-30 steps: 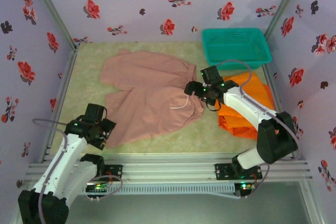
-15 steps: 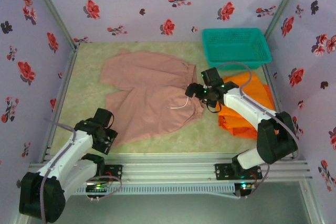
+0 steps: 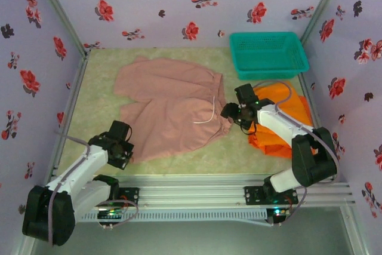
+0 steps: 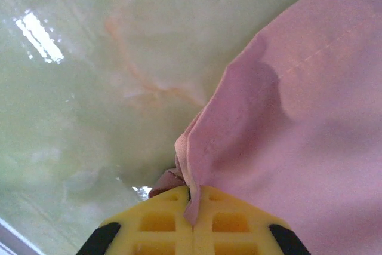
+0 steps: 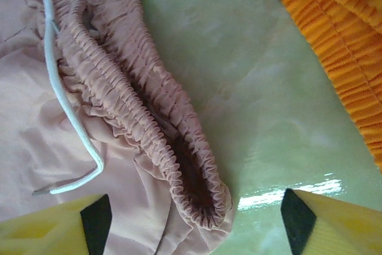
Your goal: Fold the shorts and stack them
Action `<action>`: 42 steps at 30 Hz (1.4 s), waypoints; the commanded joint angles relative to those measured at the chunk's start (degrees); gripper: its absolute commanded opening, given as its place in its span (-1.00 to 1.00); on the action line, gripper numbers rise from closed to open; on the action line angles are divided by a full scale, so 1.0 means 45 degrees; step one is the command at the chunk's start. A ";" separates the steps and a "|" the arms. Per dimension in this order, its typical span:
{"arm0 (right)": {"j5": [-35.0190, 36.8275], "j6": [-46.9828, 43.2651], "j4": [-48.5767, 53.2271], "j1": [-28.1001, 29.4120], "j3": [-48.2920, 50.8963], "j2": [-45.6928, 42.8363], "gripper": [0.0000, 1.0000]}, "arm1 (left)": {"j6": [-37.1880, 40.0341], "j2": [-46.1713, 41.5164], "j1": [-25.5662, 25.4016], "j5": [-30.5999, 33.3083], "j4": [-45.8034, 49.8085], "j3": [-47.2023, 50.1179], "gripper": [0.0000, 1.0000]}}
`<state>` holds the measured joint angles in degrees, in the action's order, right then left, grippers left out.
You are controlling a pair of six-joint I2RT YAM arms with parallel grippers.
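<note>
L pincer (image 4: 192, 210) had just shut on pink shorts (image 4: 310, 123) at hem corner; R pincer (image 5: 194, 216), jaws wide, had dropped astride waistband (image 5: 149, 129); fold pickup prob. nearly set.

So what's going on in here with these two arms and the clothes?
Two robot arms are folding shorts. The left tool is clamped shut on the near corner of the pink-brown shorts, which lie spread on the table. The right tool is open, its fingers either side of the gathered waistband near the white drawstring, not yet gripping. The orange shorts lie heaped at the right, in front of a teal basket.
</note>
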<state>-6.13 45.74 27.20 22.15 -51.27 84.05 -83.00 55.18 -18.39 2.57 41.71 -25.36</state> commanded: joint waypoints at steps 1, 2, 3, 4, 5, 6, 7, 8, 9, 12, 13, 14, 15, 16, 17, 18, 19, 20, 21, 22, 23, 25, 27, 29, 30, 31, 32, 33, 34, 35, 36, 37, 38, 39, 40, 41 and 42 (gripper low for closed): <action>0.0143 0.0195 -0.0266 -0.0033 0.0181 0.0464 0.40 | 0.0495 0.0068 -0.0052 0.0626 -0.0299 -0.0455 -1.00; 0.0069 0.0206 -0.0338 -0.0021 0.0181 0.0617 0.37 | 0.0565 0.0087 -0.0041 0.0669 -0.0290 -0.0492 -1.00; -0.0044 0.0226 -0.0437 -0.0030 0.0176 0.0733 0.35 | 0.0627 0.0082 -0.0063 0.0682 -0.0306 -0.0507 -1.00; -0.0190 0.0264 -0.0568 -0.0017 0.0200 0.0835 0.33 | 0.0663 0.0083 -0.0044 0.0712 -0.0302 -0.0516 -1.00; -0.0303 0.0305 -0.0665 -0.0020 0.0201 0.0923 0.32 | 0.0690 0.0082 -0.0038 0.0740 -0.0298 -0.0501 -1.00; -0.0355 0.0353 -0.0720 0.0006 0.0201 0.1002 0.30 | 0.0722 0.0082 -0.0049 0.0760 -0.0319 -0.0494 -1.00; -0.0423 0.0378 -0.0778 0.0006 0.0201 0.1080 0.26 | 0.0747 0.0082 -0.0046 0.0757 -0.0376 -0.0494 -1.00; -0.0465 0.0400 -0.0792 0.0016 0.0191 0.1156 0.23 | 0.0747 0.0086 -0.0049 0.0759 -0.0413 -0.0462 -1.00; -0.0498 0.0418 -0.0810 0.0019 0.0201 0.1250 0.21 | 0.0744 0.0088 -0.0039 0.0759 -0.0461 -0.0439 -1.00; -0.0646 0.0471 -0.0926 0.0144 0.0162 0.1616 0.13 | 0.0740 0.0082 -0.0037 0.0759 -0.0592 -0.0399 -1.00; -0.0671 0.0499 -0.0965 0.0220 0.0143 0.1786 0.08 | 0.0795 0.0082 -0.0039 0.0760 -0.0653 -0.0398 -1.00; -0.0669 0.0535 -0.1018 0.0296 0.0108 0.1954 0.00 | 0.0831 0.0083 -0.0042 0.0786 -0.0687 -0.0416 -1.00; -0.0685 0.0554 -0.1017 0.0349 0.0059 0.2067 -0.10 | 0.0889 0.0082 -0.0040 0.0848 -0.0715 -0.0431 -1.00; -0.0688 0.0574 -0.0981 0.0428 -0.0025 0.2169 -0.26 | 0.0972 0.0084 -0.0034 0.0921 -0.0715 -0.0483 -1.00; -0.0679 0.0590 -0.0938 0.0463 -0.0095 0.2223 -0.42 | 0.1112 0.0082 -0.0034 0.1037 -0.0644 -0.0574 -1.00; -0.0641 0.0625 -0.0847 0.0485 -0.0164 0.2198 -0.59 | 0.1292 0.0050 0.0002 0.1196 -0.0472 -0.0763 -1.00; -0.0564 0.0665 -0.0746 0.0487 -0.0222 0.2127 -0.72 | 0.1512 -0.0003 0.0030 0.1333 -0.0299 -0.0975 -1.00; -0.0508 0.0696 -0.0590 0.0502 -0.0310 0.1983 -0.85 | 0.1830 -0.0111 0.0090 0.1494 -0.0116 -0.1257 -1.00; -0.0476 0.0696 -0.0392 0.0488 -0.0418 0.1807 -0.95 | 0.2149 -0.0250 0.0149 0.1656 0.0090 -0.1580 -1.00; -0.0458 0.0686 -0.0194 0.0487 -0.0541 0.1628 -1.00 | 0.2440 -0.0405 0.0233 0.1774 0.0261 -0.1824 -1.00; -0.0447 0.0677 0.0073 0.0487 -0.0668 0.1423 -1.00 | 0.2832 -0.0592 0.0361 0.1895 0.0466 -0.2211 -1.00; -0.0449 0.0723 0.0516 0.0506 -0.0897 0.0867 -1.00 | 0.3544 -0.0910 0.0743 0.2015 0.0987 -0.2974 -1.00; -0.0450 0.0881 0.0840 0.0556 -0.1031 0.0190 -1.00 | 0.4273 -0.1078 0.1213 0.2136 0.1687 -0.3874 -1.00; -0.0481 0.1088 0.1133 0.0619 -0.1138 -0.0432 -1.00 | 0.4909 -0.1239 0.1606 0.2253 0.2312 -0.4767 -1.00; -0.0483 0.1170 0.1297 0.0672 -0.1210 -0.0746 -1.00 | 0.5253 -0.1305 0.1827 0.2261 0.2698 -0.5246 -1.00; -0.0458 0.1231 0.1462 0.0718 -0.1273 -0.1023 -1.00 | 0.5515 -0.1340 0.1982 0.2298 0.2970 -0.5668 -1.00; -0.0450 0.1319 0.1641 0.0787 -0.1359 -0.1319 -1.00 | 0.5808 -0.1363 0.2164 0.2348 0.3243 -0.6200 -1.00; -0.0430 0.1357 0.1834 0.0846 -0.1421 -0.1564 -1.00 | 0.6101 -0.1345 0.2335 0.2365 0.3536 -0.6722 -1.00; -0.0386 0.1406 0.1994 0.0910 -0.1488 -0.1755 -1.00 | 0.6364 -0.1327 0.2413 0.2426 0.3731 -0.7159 -1.00; -0.0321 0.1480 0.2149 0.1005 -0.1533 -0.2021 -1.00 | 0.6683 -0.1301 0.2484 0.2489 0.3962 -0.7654 -1.00; -0.0264 0.1562 0.2287 0.1079 -0.1570 -0.2221 -1.00 | 0.6962 -0.1208 0.2532 0.2604 0.4239 -0.8188 -1.00; -0.0224 0.1640 0.2397 0.1153 -0.1574 -0.2416 -1.00 | 0.7203 -0.1150 0.2544 0.2683 0.4460 -0.8588 -1.00; -0.0220 0.1743 0.2495 0.1222 -0.1575 -0.2593 -1.00 | 0.7487 -0.1074 0.2554 0.2815 0.4741 -0.9067 -1.00; -0.0183 0.1842 0.2609 0.1318 -0.1579 -0.2754 -1.00 | 0.7742 -0.1008 0.2544 0.2924 0.4981 -0.9498 -1.00; -0.0174 0.1943 0.2684 0.1404 -0.1594 -0.2872 -1.00 | 0.7962 -0.0956 0.2559 0.2991 0.5180 -0.9850 -1.00; -0.0166 0.2066 0.2779 0.1539 -0.1601 -0.3007 -1.00 | 0.8241 -0.0890 0.2547 0.3053 0.5418 -1.0278 -1.00; -0.0144 0.2198 0.2868 0.1694 -0.1595 -0.3149 -1.00 | 0.8448 -0.0809 0.2554 0.3139 0.5677 -1.0665 -1.00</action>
<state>-8.95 53.04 36.18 28.67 -57.28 71.72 -51.18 50.74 -7.60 12.64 60.90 -68.97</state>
